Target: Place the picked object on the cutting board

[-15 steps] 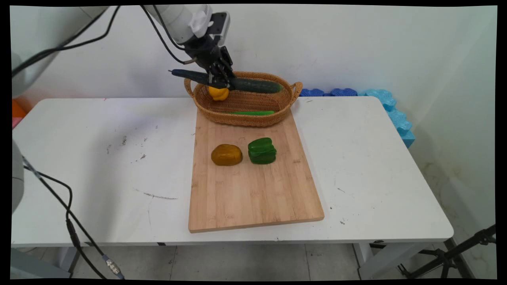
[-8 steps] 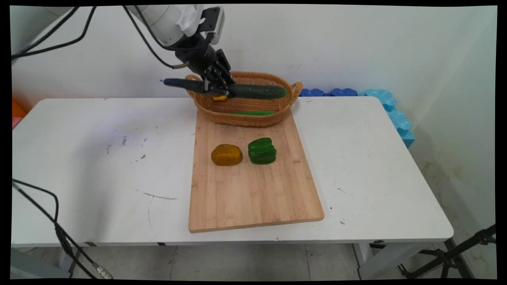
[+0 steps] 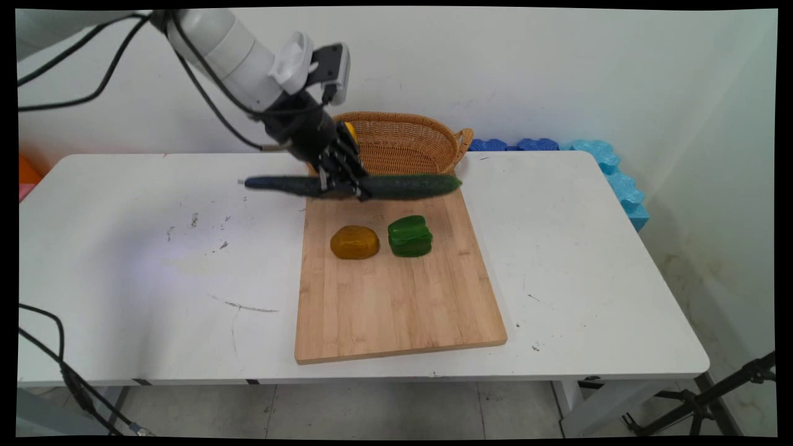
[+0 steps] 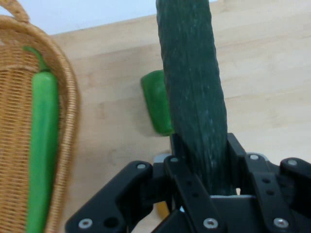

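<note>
My gripper (image 3: pixel 344 186) is shut on a long dark green cucumber (image 3: pixel 403 186), held level in the air over the far end of the wooden cutting board (image 3: pixel 396 297), just in front of the wicker basket (image 3: pixel 409 139). In the hand view the cucumber (image 4: pixel 194 97) runs up between my fingers, above a green bell pepper (image 4: pixel 156 104). On the board lie the green bell pepper (image 3: pixel 409 236) and a brownish-yellow potato (image 3: pixel 354 242). A light green chili (image 4: pixel 43 145) lies in the basket (image 4: pixel 14 73), and a yellow fruit (image 3: pixel 350 130) shows behind my hand.
Blue foam blocks (image 3: pixel 588 161) lie along the wall at the table's back right. The white table (image 3: pixel 155 248) has scuff marks left of the board. Black cables hang at the left.
My gripper has carried the cucumber out of the basket, toward the near side, so it now hangs over the board's far end.
</note>
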